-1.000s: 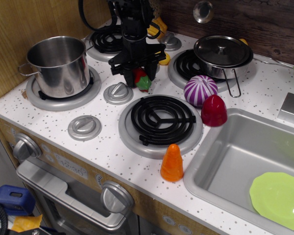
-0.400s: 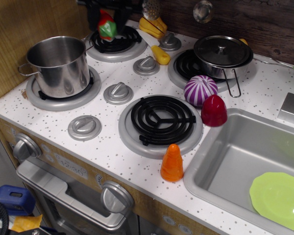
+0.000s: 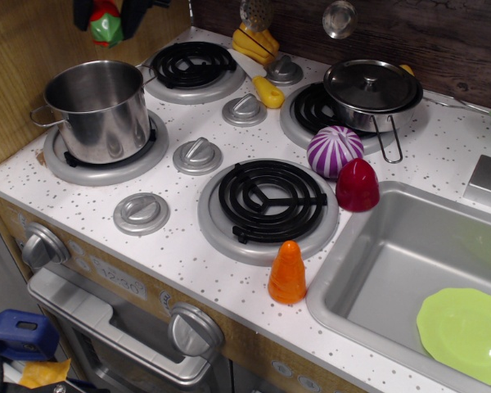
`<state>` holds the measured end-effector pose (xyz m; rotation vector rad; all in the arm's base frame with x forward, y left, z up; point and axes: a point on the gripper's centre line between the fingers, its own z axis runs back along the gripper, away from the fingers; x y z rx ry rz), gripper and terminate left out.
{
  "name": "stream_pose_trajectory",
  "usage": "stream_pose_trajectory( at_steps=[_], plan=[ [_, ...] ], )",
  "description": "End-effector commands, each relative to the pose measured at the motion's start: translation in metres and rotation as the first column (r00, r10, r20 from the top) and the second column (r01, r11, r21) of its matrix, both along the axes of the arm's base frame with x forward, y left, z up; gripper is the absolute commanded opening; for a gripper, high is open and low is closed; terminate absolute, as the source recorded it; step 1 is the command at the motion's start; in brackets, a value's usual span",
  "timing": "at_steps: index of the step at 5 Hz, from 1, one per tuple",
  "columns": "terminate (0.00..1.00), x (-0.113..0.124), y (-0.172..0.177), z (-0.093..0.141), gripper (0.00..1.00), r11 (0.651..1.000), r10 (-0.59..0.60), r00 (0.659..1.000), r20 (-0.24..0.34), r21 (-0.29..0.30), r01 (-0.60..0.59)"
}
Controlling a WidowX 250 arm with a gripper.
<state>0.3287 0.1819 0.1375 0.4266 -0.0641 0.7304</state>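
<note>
At the top left edge of the picture my gripper (image 3: 106, 18) is shut on a red and green toy strawberry (image 3: 106, 24), held in the air. Only the dark fingertips (image 3: 132, 16) show; the arm is out of frame. Below and slightly left of it stands a tall steel pot (image 3: 98, 109) on the left burner (image 3: 61, 162), open and apparently empty. The back-left burner (image 3: 191, 67) lies bare to the right of the gripper.
A lidded pan (image 3: 371, 92) sits on the back-right burner. A purple striped toy (image 3: 334, 151), a red toy (image 3: 358, 184) and an orange cone (image 3: 287, 273) stand near the front burner (image 3: 270, 201). Yellow toys (image 3: 258, 49) lie at the back. The sink (image 3: 376, 270) holds a green plate (image 3: 466, 332).
The gripper lifted the strawberry from the middle of the stove, carried it up and left past the back-left burner, and now holds it above the steel pot's area.
</note>
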Motion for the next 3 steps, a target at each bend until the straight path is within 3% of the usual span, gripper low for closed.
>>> stream_pose_trajectory(
  at_steps=[1,2,3],
  plan=[
    [0.0,-0.0134,0.0172,0.0078,1.0,1.0,-0.019,0.993,0.113,0.007,0.018],
    [0.0,-0.0134,0.0172,0.0078,1.0,1.0,-0.019,0.993,0.113,0.007,0.018],
    [1.0,-0.0134,0.0172,0.0078,1.0,1.0,-0.019,0.993,0.113,0.007,0.018]
  ],
)
